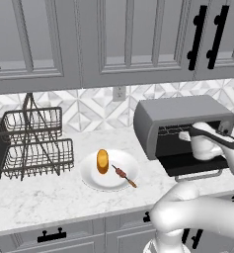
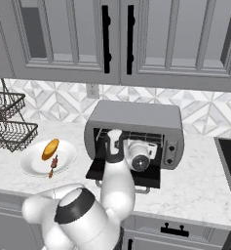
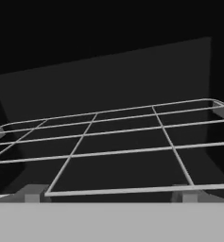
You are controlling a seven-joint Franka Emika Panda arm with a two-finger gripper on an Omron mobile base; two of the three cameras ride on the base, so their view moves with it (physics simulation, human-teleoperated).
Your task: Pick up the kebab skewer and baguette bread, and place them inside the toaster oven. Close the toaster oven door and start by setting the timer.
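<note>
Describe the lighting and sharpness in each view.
Left base view: even, flat light, soft shadow under the plate; arm at the bottom edge sharp. Right base view: evenly lit, toaster oven cavity dark. Hand view: very dim, wire rack pale and sharp against near-black walls.

- toaster oven (image 1: 177, 116): grey box, dark cavity, light-grey wire rack (image 3: 127, 146)
- baguette bread (image 1: 102, 161): golden-orange
- kebab skewer (image 1: 123, 174): brown/red chunks
- plate (image 1: 91, 180): white
- counter (image 1: 49, 197): white marble, grey veins
- backsplash (image 1: 89, 111): white/grey geometric tiles
- cabinets (image 1: 113, 39): grey, black handles
</note>
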